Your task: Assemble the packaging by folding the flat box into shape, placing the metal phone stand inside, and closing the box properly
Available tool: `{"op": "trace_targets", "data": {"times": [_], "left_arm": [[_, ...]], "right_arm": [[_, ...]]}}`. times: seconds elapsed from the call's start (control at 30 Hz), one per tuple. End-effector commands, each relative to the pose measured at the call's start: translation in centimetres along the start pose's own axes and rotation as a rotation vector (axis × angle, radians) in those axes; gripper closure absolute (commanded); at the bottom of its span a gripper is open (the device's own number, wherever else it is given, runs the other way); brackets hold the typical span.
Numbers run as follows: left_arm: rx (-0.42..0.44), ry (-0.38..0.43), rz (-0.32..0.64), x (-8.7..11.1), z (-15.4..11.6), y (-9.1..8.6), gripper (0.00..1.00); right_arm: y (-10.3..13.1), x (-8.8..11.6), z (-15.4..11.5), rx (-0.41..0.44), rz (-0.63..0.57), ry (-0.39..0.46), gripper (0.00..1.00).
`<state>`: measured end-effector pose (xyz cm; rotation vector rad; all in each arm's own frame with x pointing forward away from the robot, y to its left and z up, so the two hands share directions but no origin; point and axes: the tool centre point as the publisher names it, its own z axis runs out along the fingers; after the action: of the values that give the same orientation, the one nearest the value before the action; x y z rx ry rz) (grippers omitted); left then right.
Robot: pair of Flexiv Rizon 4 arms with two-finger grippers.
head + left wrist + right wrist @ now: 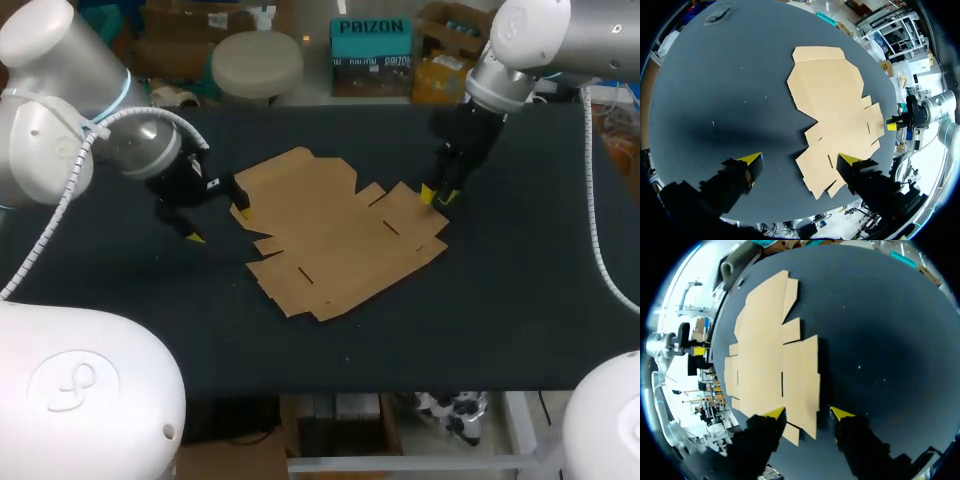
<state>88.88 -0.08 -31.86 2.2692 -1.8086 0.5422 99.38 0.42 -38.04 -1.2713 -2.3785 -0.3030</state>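
Robot lab: left arm and right arm flank a table.

right fingers hide flat box corner.

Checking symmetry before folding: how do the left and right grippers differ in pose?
The left gripper gapes wide; the right gripper stands narrower. The left slants in at the flat box's left edge, the right points down at its right edge. Both are open, holding nothing.
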Motion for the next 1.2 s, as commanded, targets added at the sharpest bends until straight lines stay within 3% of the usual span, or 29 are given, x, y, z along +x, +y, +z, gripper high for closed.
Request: {"op": "trace_targets", "data": {"times": [0.03,0.5,0.57,0.63,0.67,1.2], "left_arm": [[0.005,-0.007,0.003,0.2,-0.1,0.1,0.0],[0.001,-0.004,0.013,0.4,0.1,0.2,0.0],[0.002,-0.002,0.014,0.4,0.1,0.2,0.0],[0.002,0.0,0.015,0.4,0.1,0.2,0.0],[0.002,0.002,0.015,0.4,0.1,0.2,0.0],[0.01,0.007,0.017,0.5,-0.1,0.4,0.0]], "right_arm": [[0.8,-0.6,0.4,0.088,-0.002,0.023,0.5],[1.5,-0.7,2.0,0.095,-0.004,0.064,0.53],[1.5,-0.6,2.1,0.078,0.004,0.079,0.64],[1.5,-0.6,2.2,0.057,0.012,0.093,0.98],[1.4,-0.5,2.2,0.051,0.012,0.101,1.0],[0.0,1.2,1.2,-0.095,0.105,0.165,1.0]]}}
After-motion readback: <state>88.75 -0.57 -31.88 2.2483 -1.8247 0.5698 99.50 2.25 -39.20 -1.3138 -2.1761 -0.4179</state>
